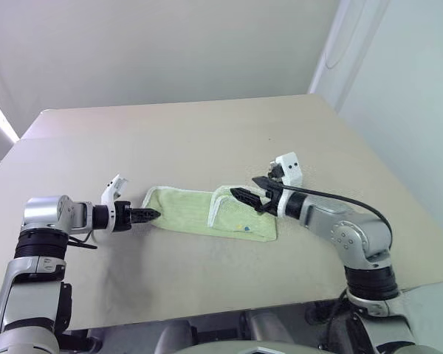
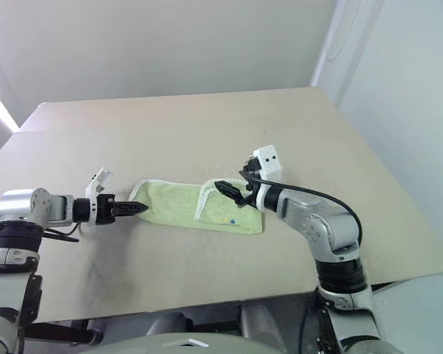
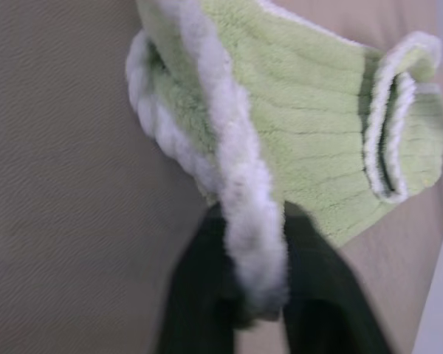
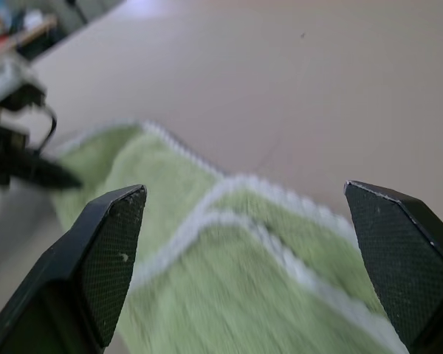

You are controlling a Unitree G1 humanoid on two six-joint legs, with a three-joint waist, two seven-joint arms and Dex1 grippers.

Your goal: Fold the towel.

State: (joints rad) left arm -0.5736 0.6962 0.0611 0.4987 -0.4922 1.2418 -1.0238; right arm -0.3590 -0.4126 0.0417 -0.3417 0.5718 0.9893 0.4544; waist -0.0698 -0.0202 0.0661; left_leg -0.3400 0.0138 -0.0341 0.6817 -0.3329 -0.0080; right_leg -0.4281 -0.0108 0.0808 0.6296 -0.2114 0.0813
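Left pincer (image 1: 151, 214) was clamped on the towel's (image 1: 199, 212) left end, its two black fingers (image 3: 199, 295) pressed together over the white trim (image 3: 240, 192) (wrist view showed the trim pinched between them, bunched into a thick roll). Right pincer (image 1: 252, 189) hung with fingers wide apart above the towel's right part, not touching the cloth as far as could be seen; its two finger pads (image 4: 114, 251) framed the green cloth from above in the right wrist view.

Count: one towel, two pincers, one desk (image 1: 207, 140). No other loose objects on the desk.

The towel was light green terry with white stitched edging, lying near the desk's front-middle, stretched left to right between the two arms. It was partly folded: the right portion lay doubled over, with a white-trimmed edge (image 1: 220, 203) running across the top layer as a raised flap (two lines of trim visible there side by side). A small dark dot or mark sat on the near right part (image 1: 244, 227). The left end was lifted a little off the desk where the left pincer gripped it; the rest lay flat on the surface.

Desk was plain beige, one seam line across the far left. A black cable (image 1: 340, 198) looped along the right forearm.
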